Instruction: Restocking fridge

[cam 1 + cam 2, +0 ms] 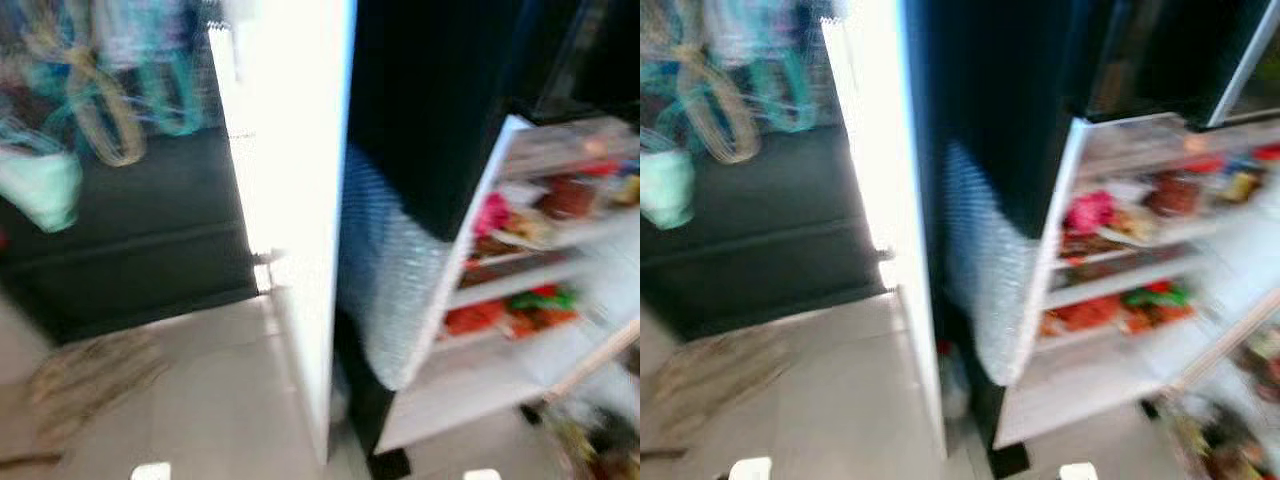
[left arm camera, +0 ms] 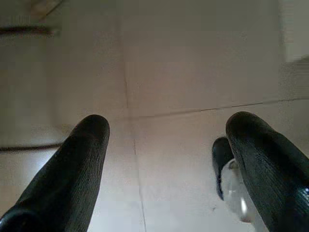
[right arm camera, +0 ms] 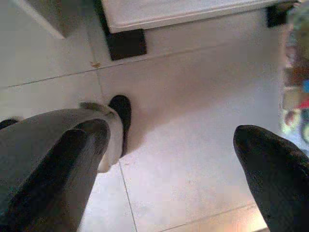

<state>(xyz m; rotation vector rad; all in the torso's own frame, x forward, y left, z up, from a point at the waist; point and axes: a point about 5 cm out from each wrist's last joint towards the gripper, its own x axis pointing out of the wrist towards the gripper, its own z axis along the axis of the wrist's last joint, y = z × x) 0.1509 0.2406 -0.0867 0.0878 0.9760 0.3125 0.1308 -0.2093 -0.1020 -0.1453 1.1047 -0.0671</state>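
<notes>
The head views are blurred. A black fridge (image 1: 440, 100) stands open ahead on the right. Its white shelves (image 1: 500, 340) hold red, green and pink food packs (image 1: 510, 310) and a dark red jar (image 1: 568, 197). A tall white panel (image 1: 295, 200) stands edge-on left of the fridge. A silvery padded sheet (image 1: 390, 270) hangs between the two. My left gripper (image 2: 169, 125) hangs open over bare floor tiles with nothing between its fingers. My right gripper (image 3: 171, 133) is open too and holds nothing, above the floor beside my own leg and black foot (image 3: 120, 113).
A dark low surface (image 1: 130, 240) at the left carries turquoise and straw-coloured woven things (image 1: 110, 100) and a mint-green bag (image 1: 45, 190). A woven mat (image 1: 90, 375) lies on the pale tiles. Colourful items (image 1: 600, 440) crowd the racks of the open fridge door at the lower right.
</notes>
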